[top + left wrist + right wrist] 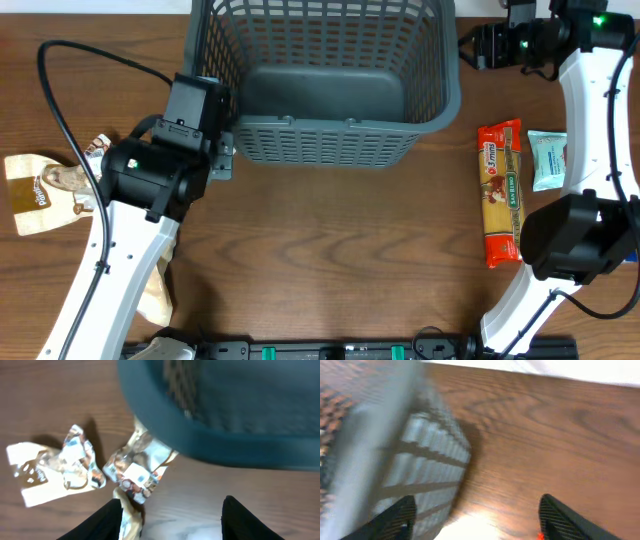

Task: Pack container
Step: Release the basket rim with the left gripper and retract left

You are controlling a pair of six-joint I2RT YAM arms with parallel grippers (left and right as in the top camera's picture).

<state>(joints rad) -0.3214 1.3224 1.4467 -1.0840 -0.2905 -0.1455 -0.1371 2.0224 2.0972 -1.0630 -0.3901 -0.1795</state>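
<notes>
The dark grey lattice container [340, 140] stands at the table's far middle with its floor bare. It shows blurred in the left wrist view [220, 435] and the right wrist view [395, 455]. My left gripper [222, 155] is open at the container's front left corner, above a crinkled silver snack packet [137, 472]; its fingers [172, 525] hold nothing. A cream packet [50, 470] lies to its left. My right gripper [470, 47] is open and empty beside the container's right wall, its fingers [480, 527] over bare wood.
A cream and brown packet [40, 190] lies at the left edge, and another packet [155, 290] is partly under my left arm. A long orange packet [500, 190] and a pale teal packet [547, 160] lie at the right.
</notes>
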